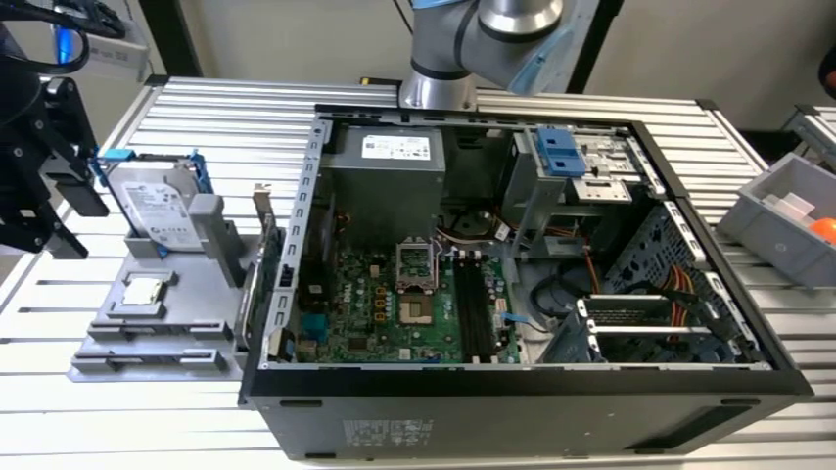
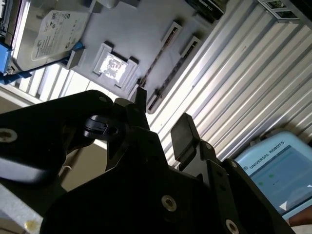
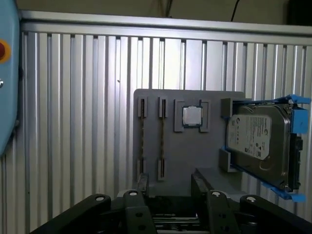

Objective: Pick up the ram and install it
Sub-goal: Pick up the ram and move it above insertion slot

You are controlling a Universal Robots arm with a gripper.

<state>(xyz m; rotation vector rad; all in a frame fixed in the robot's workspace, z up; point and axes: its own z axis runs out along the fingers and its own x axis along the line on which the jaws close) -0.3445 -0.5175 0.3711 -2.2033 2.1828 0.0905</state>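
Ram point(image 3: 142, 141): a thin dark stick is standing on edge in the gray fixture point(image 3: 195, 146), its two ends sitting in small clips. In the first wrist view it is showing as a narrow line.
Second stick point(image 3: 161, 141): a like stick is standing just beside the Ram in the neighbouring pair of clips, parallel and not touching it.
Gripper point(image 3: 169, 179): its black fingers point(image 3: 142, 187) are standing wide apart with nothing between them. They are hovering over the fixture's edge by the sticks' ends and touching neither stick.
Fixture's place: it is lying on the ribbed aluminium table point(image 1: 196, 108), on the exterior view's left of the open computer case point(image 1: 523, 384).
Processor point(image 3: 192, 117): it is lying flat in a square pocket of the fixture, between the sticks and the hard drive point(image 3: 256, 141).
Hard drive: it is leaning in a blue-edged cradle at the fixture's far end.
Case: it is lying on its side with the motherboard point(image 1: 379, 304) facing up. The long black memory slots point(image 1: 473, 308) are running near to far, on the right of the processor socket point(image 1: 415, 269).
Robot arm point(image 1: 444, 59): it is rising at the far side of the case.
Gray bin point(image 1: 784, 211): it is sitting on the exterior view's right, well apart from the fixture.
Pale blue pendant point(image 2: 278, 170): it is lying on the table near the fixture.
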